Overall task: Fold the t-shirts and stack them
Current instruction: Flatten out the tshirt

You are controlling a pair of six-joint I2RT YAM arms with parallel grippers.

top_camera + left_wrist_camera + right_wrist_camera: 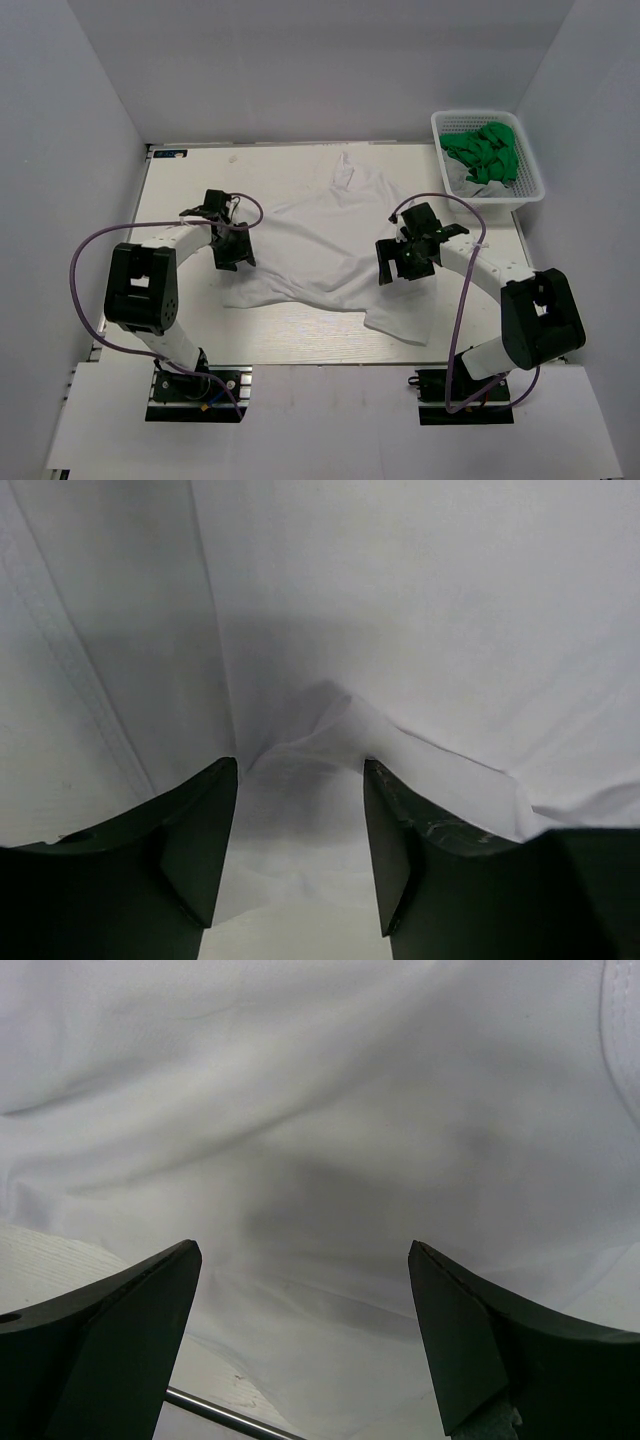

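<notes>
Left wrist | white t-shirt ridge between parted left jaws

Robot lab — white enclosure walls around the table.

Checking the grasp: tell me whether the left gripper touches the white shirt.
Touching. Left wrist view: white shirt bunches against both fingers of the left gripper.

T-shirt on table, basket far right
</notes>
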